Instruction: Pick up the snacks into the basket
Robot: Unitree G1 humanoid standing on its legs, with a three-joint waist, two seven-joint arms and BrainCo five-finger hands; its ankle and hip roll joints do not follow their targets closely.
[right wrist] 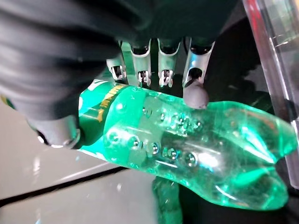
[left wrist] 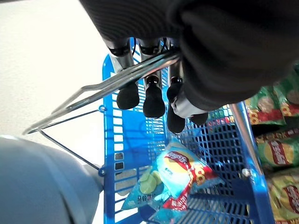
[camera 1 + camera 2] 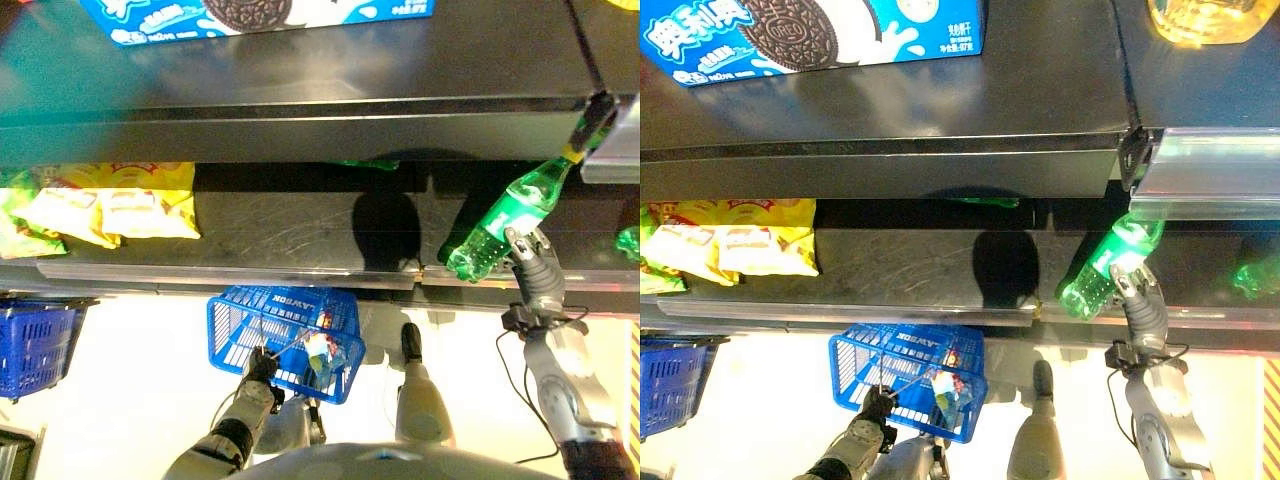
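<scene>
Fingers of the right hand (image 1: 70,56) wrap a green bottle (image 1: 187,149), label half hidden; left hand (image 2: 154,60) grips the basket (image 2: 135,140) handle.

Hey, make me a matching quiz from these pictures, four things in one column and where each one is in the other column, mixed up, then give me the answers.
Things:
1. green bottle
2. blue basket
3. yellow snack bags
4. blue cookie box

Places:
A. lying on the lower shelf at the robot's left
B. on the top shelf
C. hanging by its metal handle from the left hand
D. clasped in the right hand by the lower shelf's front edge

Pairs: 1-D, 2-C, 3-A, 4-B
</scene>
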